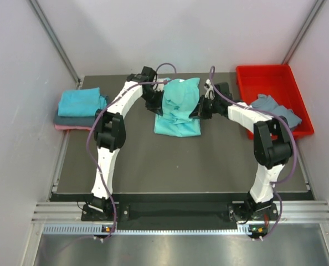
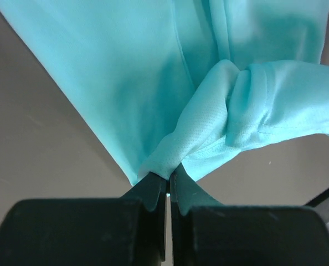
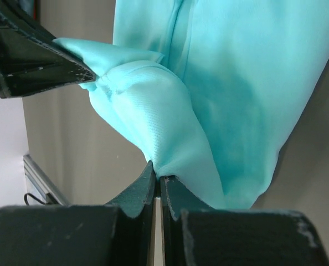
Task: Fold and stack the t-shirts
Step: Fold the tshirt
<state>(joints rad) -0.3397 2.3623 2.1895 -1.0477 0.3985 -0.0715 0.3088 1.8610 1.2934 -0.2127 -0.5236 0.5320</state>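
A turquoise t-shirt (image 1: 178,108) hangs between my two grippers above the middle of the table, its lower part resting on the surface. My left gripper (image 1: 159,105) is shut on a bunched edge of the shirt (image 2: 126,83), the cloth pinched at its tips (image 2: 169,176). My right gripper (image 1: 197,111) is shut on the opposite edge of the shirt (image 3: 236,83), pinched at its tips (image 3: 158,176). At the far left lies a folded stack: a teal t-shirt (image 1: 80,101) on a slate grey-blue one (image 1: 75,118) on a pink one (image 1: 67,127).
A red tray (image 1: 264,77) stands at the back right, with a crumpled slate grey-blue t-shirt (image 1: 275,108) lying inside it. The dark table (image 1: 181,160) is walled by white panels. The left gripper's fingers (image 3: 37,61) show in the right wrist view.
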